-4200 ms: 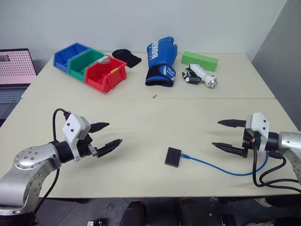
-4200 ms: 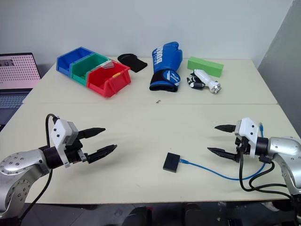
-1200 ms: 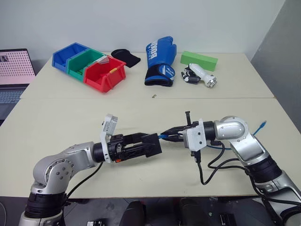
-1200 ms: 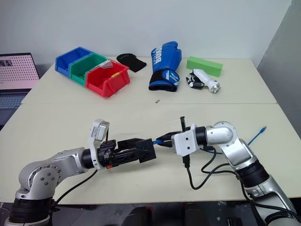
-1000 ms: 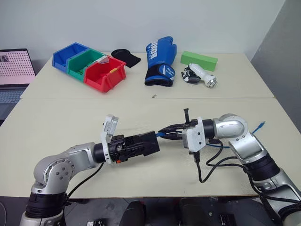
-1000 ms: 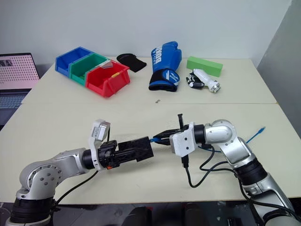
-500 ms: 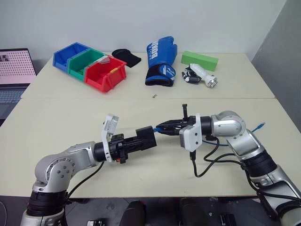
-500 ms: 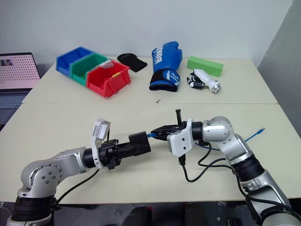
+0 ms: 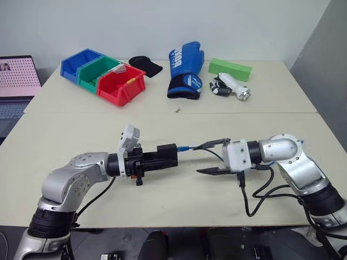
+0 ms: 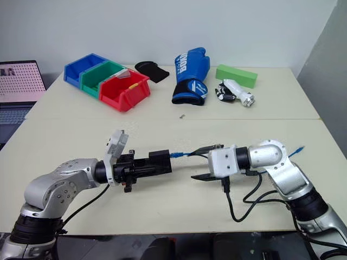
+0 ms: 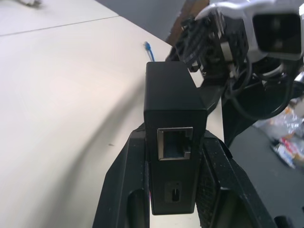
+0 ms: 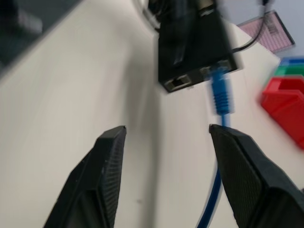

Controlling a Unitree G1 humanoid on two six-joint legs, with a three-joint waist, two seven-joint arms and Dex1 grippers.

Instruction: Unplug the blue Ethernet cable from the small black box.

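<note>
Above the table's (image 9: pixel 81 135) near half, the left gripper (image 9: pixel 162 157) is clamped on the small black box (image 9: pixel 167 154), holding it off the surface. The blue Ethernet cable's (image 12: pixel 221 92) plug sits at the box's port edge; whether it is seated is unclear. The right gripper (image 9: pixel 212 157) faces it, jaws spread wide and holding nothing.

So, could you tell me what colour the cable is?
Bright blue cable; clearest in the right wrist view.

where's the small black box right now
In the left eye view the small black box is lifted off the table, clamped in the left tool near centre, with the blue Ethernet cable plug at its right edge.
</note>
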